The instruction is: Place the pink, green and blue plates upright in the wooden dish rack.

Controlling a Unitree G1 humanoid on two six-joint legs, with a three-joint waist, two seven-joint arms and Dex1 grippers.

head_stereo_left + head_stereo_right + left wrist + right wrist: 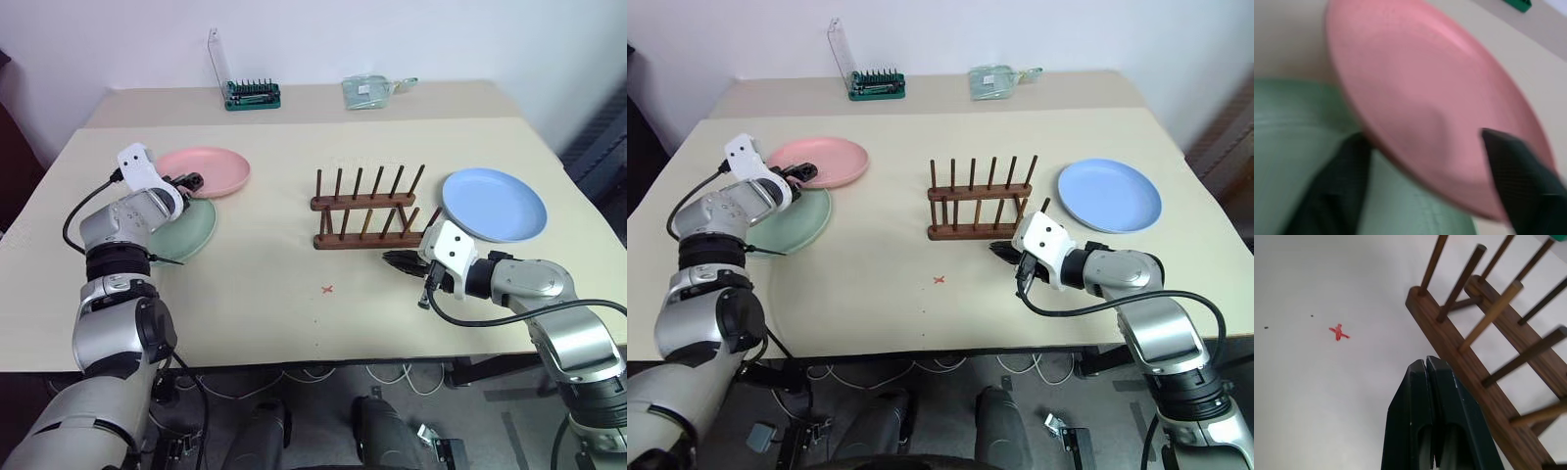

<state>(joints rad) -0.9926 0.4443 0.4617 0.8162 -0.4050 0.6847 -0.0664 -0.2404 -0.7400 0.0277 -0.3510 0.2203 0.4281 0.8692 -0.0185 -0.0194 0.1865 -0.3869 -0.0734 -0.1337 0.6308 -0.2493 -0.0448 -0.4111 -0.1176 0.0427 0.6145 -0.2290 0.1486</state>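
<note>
Left pincer (1420,161) straddled the pink plate's (208,168) near rim, fingers apart, where it overlapped the green plate (191,232) on the table (265,284); right pincer (1432,421) sat together by the empty wooden dish rack (367,211). We judged clamping came next.

The left arm reaches forward, its end effector (192,181) angled slightly downward with the two fingers (1342,186) spread apart. The right arm bends inward across the front, its end effector (1426,377) pointing left and slightly down, fingers pressed together.
</note>
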